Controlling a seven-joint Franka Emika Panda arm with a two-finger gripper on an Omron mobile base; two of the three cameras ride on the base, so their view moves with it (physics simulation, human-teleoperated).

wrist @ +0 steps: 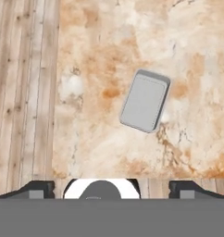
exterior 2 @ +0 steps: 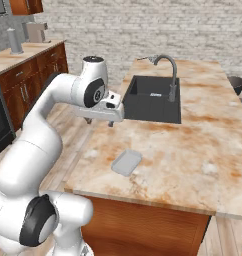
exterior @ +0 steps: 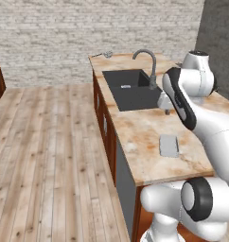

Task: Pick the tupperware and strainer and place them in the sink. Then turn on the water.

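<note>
Tupperware (wrist: 145, 100) sits right below my hand camera, lying flat on the marbled worktop (wrist: 100, 55), turned a little askew to the worktop's edge. My jaws (wrist: 111, 187) are spread wide, the two dark tips far apart at the bottom of that view, and nothing is between them. From the base cameras the tupperware (exterior 2: 126, 163) shows as a flat grey rectangle near the front of the worktop, on its own, well apart from the sink.

Further along, the sink (exterior: 131, 89) is sunk into the worktop, a matte black basin with its grey gooseneck faucet (exterior: 148, 64) arching over the right-hand rim. A small pale object lies inside the basin; it's too small for me to say what it is.

Beyond the sink, at the far corner of the worktop, lies the strainer (exterior: 107, 54), a small silvery thing with a thin dark handle, well apart from everything else.

My hand (exterior 2: 112, 113) hangs above the near end of the worktop, close to the worktop's left edge.
</note>
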